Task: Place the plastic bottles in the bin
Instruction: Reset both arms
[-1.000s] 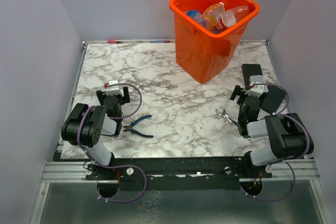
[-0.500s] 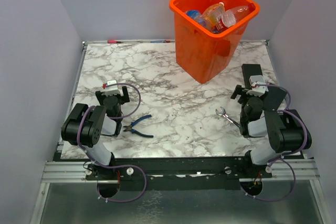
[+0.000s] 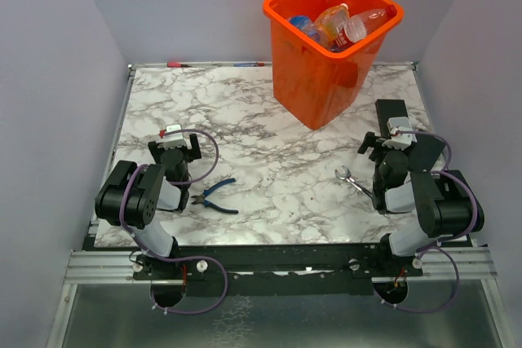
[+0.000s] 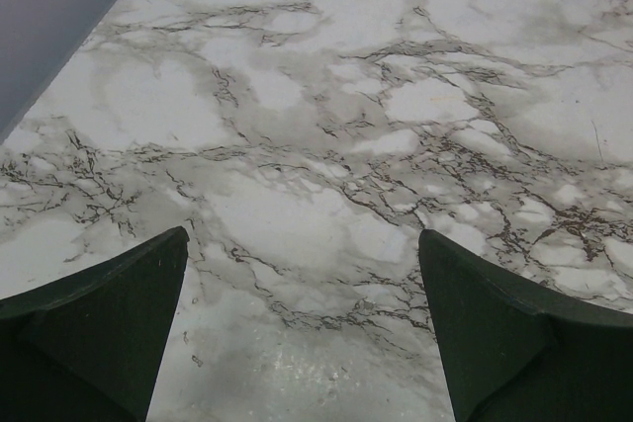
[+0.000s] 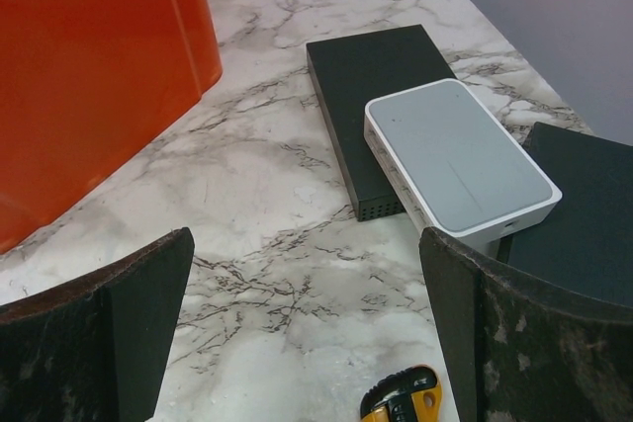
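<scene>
The orange bin stands at the back right of the marble table, and several plastic bottles with red, blue and orange labels lie inside it near the rim. No bottle shows on the table top. My left gripper rests low at the near left, open, with only bare marble between its dark fingers. My right gripper rests at the near right, open and empty. In the right wrist view the bin's wall fills the upper left, well ahead of the right gripper.
Blue-handled pliers lie right of the left arm. A steel wrench lies left of the right arm. Ahead of the right gripper are a flat black box, a white device resting on it, and another black block. A yellow-black object lies under the jaws.
The right arm has drawn back slightly and settled. The left arm, the bin and the tools have not moved.
</scene>
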Motion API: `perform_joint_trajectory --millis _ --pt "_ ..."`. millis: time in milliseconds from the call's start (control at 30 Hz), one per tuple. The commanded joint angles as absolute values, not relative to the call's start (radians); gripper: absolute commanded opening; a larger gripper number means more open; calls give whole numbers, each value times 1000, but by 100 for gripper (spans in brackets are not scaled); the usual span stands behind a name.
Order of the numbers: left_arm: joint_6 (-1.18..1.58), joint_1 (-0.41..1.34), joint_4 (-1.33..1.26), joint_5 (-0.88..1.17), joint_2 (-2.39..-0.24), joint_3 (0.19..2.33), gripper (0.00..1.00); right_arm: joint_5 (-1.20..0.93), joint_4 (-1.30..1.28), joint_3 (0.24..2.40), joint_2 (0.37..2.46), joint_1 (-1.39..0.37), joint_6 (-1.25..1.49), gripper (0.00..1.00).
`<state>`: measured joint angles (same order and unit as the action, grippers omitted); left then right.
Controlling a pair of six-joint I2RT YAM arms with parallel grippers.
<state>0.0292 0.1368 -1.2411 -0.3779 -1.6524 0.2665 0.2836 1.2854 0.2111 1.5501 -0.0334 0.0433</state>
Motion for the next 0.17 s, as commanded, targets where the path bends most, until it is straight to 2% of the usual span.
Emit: perform_joint_trajectory --millis 0,133 --pt "43 131 -1278 -393 -1657 273 99 271 1307 221 1554 -29 37 100" --pt "44 131 -1277 -393 -1654 271 99 271 1307 221 1554 -29 37 100"
